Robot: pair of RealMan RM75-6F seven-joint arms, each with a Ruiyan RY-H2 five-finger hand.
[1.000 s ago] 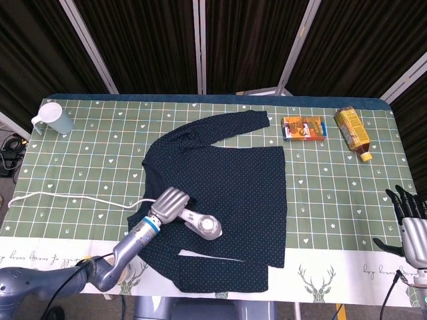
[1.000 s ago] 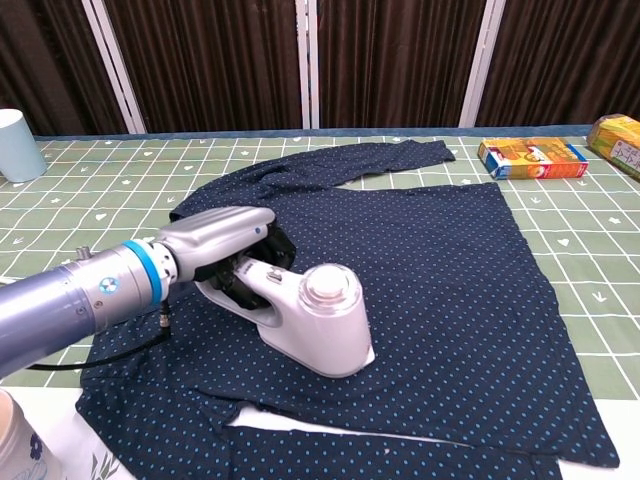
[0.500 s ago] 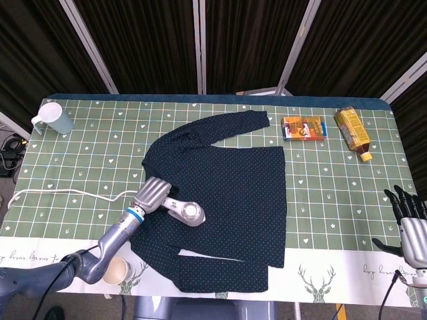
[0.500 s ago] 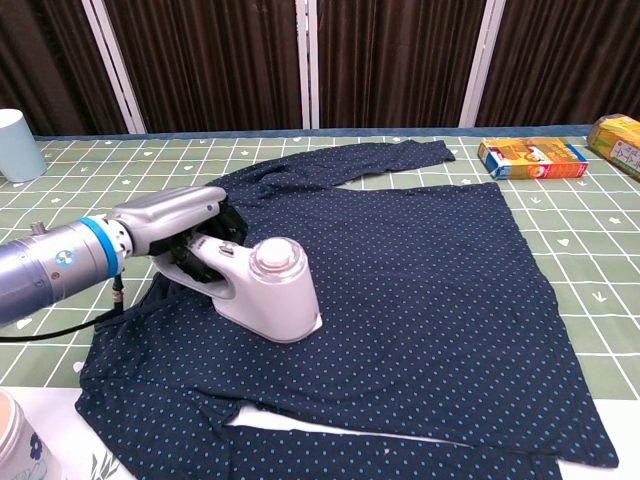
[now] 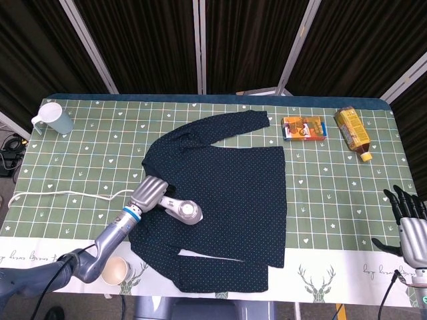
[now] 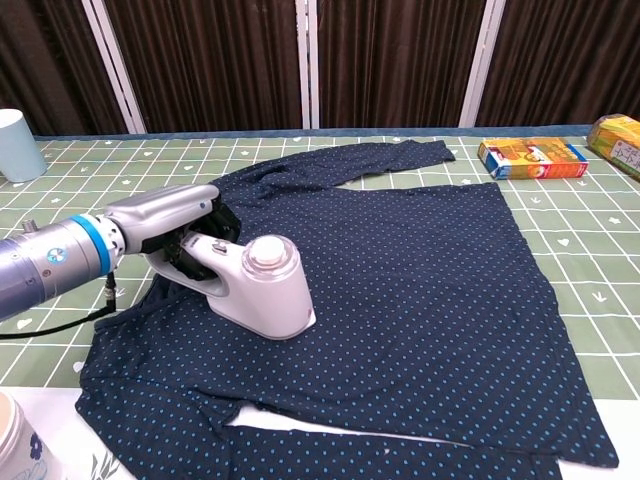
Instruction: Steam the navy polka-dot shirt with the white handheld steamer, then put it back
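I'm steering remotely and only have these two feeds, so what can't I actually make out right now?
- White handheld steamer: its soleplate faces down onto the navy polka-dot shirt, hidden in both views; no steam discernible.
- Left hand: inner fingers hidden behind the steamer handle.
- Right hand: cut by the head view's edge, absent from chest view.

The navy polka-dot shirt (image 6: 400, 270) is a soft, matt cloth with a few shallow creases, lying on a table cover (image 5: 87, 167) that looks like smooth printed oilcloth with a faint sheen. The white handheld steamer (image 6: 262, 290) has a smooth, glossy plastic shell, and the left hand (image 6: 170, 215) gripping its handle at about nine o'clock of it has a satin, metal-looking silver casing. At one o'clock of the shirt lies a glossy printed cardboard box (image 5: 304, 127), and at ten o'clock stands a smooth pale-blue cup (image 5: 55, 119).
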